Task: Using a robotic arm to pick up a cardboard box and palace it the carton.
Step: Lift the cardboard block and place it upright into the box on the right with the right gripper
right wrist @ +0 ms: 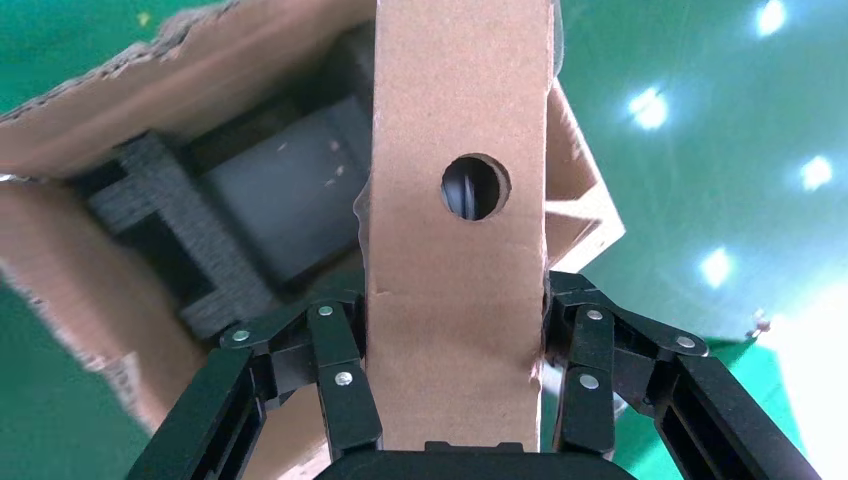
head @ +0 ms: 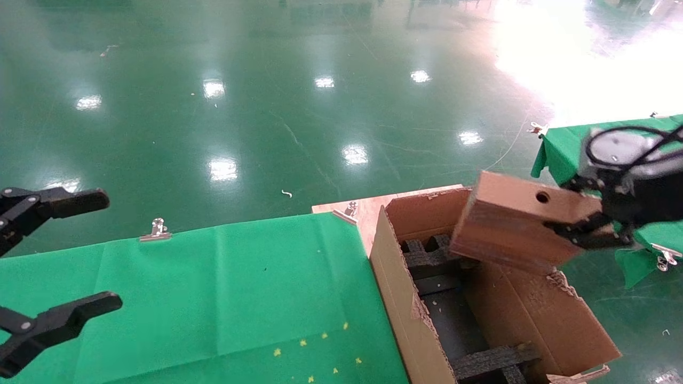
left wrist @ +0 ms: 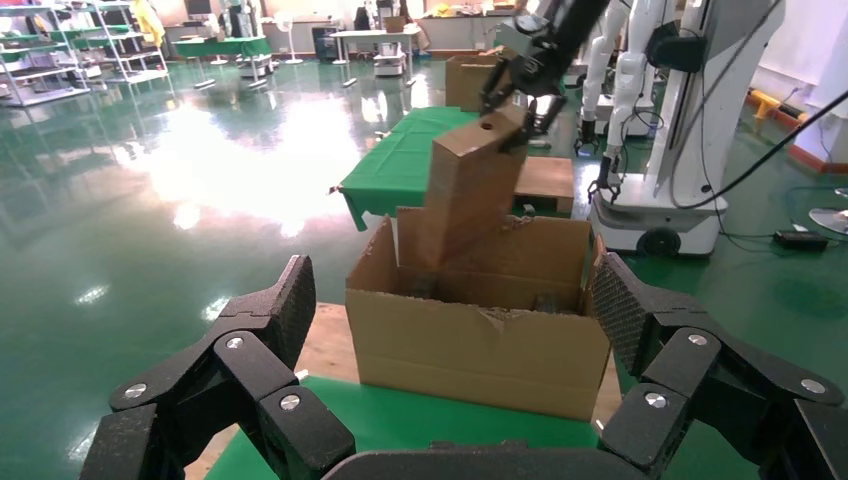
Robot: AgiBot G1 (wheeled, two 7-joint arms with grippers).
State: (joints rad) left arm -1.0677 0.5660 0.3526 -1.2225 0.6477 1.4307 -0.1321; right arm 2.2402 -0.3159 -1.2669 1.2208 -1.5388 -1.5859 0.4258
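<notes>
The small brown cardboard box (head: 512,226), round hole in its upper face, hangs tilted over the far end of the carton (head: 395,298). My right gripper (head: 587,218) is shut on its right end. In the right wrist view the fingers (right wrist: 340,350) press both sides of the box (right wrist: 460,90), with the carton's black foam inserts (right wrist: 170,230) below. The left wrist view shows the box (left wrist: 470,190) leaning down into the open carton (left wrist: 480,350), its lower end behind the rim. My left gripper (head: 58,256) stands open at the far left, holding nothing.
The carton stands on a wooden board (head: 368,210) beside the green cloth table (head: 213,288), which is held by metal clips (head: 156,229). A second green-covered table (head: 560,149) lies behind the right arm. Glossy green floor surrounds everything.
</notes>
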